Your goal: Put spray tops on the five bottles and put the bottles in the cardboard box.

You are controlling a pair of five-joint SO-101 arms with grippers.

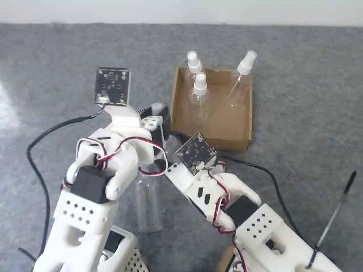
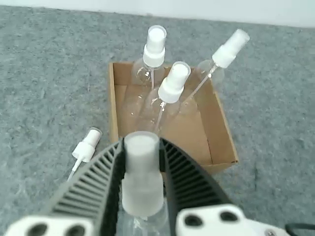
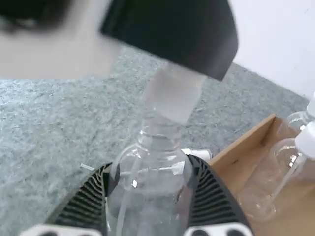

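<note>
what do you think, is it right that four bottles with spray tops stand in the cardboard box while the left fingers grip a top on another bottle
Not four: the high view shows three bottles with spray tops standing in the cardboard box. The rest holds: the left fingers grip a top on another bottle.

I work over a table top [image 1: 306,85] covered in grey carpet. The cardboard box [image 1: 227,140] sits flat on it. A loose spray top [image 2: 84,147] lies on the carpet just beside the box's outer wall. A clear bottle [image 1: 148,207] rests well apart from the box. Black cables [image 1: 34,164] trail across the carpet.
</note>
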